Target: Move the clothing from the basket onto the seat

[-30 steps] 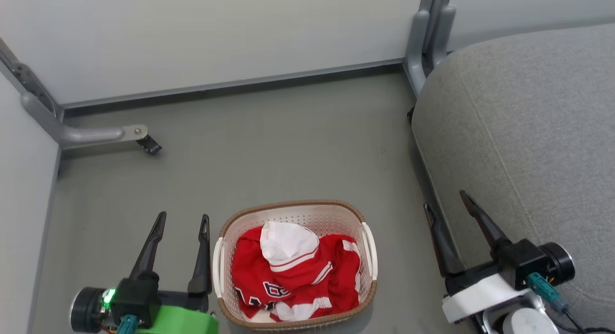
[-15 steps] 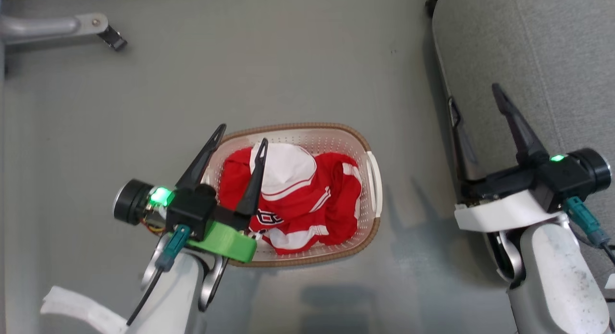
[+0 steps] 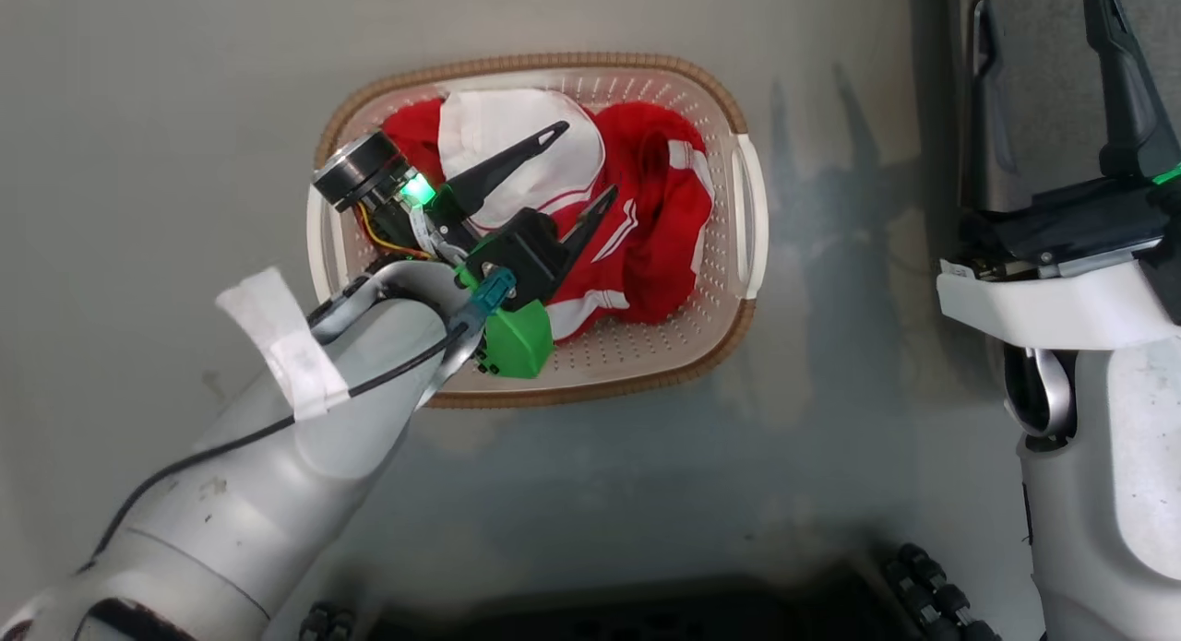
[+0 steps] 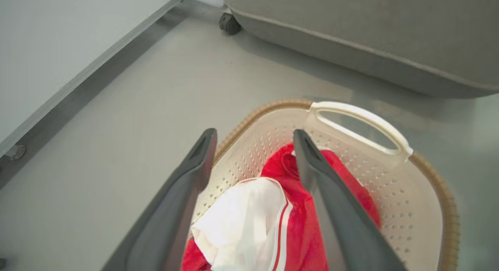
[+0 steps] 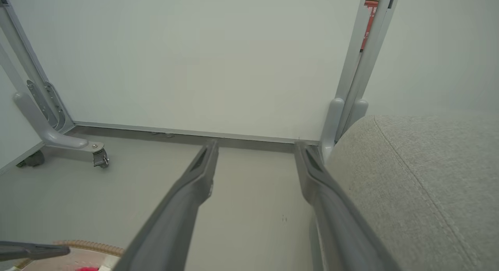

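Hovering over the basket (image 3: 554,62), the left gripper (image 3: 588,159) stands spread wide and empty, just above the clothing (image 3: 660,217) heaped inside. The right gripper (image 3: 1038,0), also wide and empty, stands beside the seat (image 5: 421,177), well apart from the basket.

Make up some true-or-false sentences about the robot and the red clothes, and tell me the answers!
1. The clothing lies inside the basket. True.
2. The left gripper is shut on the clothing. False: its jaws stand open over the clothing, gripping nothing.
3. The right gripper is open and holds nothing. True.
4. The basket stands on the seat. False: it stands on the floor, next to the seat.
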Available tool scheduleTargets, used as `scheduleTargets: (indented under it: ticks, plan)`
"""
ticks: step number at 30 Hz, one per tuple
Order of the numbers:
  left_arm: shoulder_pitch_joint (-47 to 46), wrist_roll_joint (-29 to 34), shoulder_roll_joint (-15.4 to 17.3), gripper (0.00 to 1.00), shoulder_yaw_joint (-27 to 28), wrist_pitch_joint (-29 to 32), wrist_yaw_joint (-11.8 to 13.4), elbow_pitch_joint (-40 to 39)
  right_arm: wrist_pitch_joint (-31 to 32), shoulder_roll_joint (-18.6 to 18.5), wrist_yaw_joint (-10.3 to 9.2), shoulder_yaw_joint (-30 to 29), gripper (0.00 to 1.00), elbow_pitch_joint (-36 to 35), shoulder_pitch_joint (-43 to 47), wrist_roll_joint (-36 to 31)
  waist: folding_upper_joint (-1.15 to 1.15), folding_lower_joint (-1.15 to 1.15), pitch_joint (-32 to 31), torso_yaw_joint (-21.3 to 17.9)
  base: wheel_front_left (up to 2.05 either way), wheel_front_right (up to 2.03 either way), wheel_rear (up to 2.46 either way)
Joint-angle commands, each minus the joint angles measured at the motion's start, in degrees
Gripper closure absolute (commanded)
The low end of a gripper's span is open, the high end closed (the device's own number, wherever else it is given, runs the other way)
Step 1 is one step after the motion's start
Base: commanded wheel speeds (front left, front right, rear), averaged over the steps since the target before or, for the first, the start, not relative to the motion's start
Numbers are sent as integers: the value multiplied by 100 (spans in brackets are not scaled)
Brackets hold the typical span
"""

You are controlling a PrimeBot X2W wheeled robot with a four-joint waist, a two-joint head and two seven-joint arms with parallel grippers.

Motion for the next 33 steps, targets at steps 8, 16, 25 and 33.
scheduleTargets:
  ticks: [8, 16, 25, 33]
  plan:
    - [-1468, -602, 129, 0, -1922, 2, -7, 1458, -12, -18, -2, -50, 0, -201, -155, 168, 0, -1, 1495, -166, 0, 0, 0]
    - [-1984, -1055, 40, 0, -2458, 32, -7, 2581, -12, -18, -2, 134, 0, -216, -219, 325, 0, -1, 1861, -378, 0, 0, 0]
    - [-1927, -958, -48, 66, -2500, 177, -6, 3130, -12, -18, -2, 248, 0, -192, -97, 414, 0, -1, 1878, -520, 0, 0, 0]
    - [-1980, -1122, -108, 100, -2500, 77, -6, 3215, -12, -18, -2, 222, 0, -125, -213, 425, 0, -1, 1777, -437, 0, 0, 0]
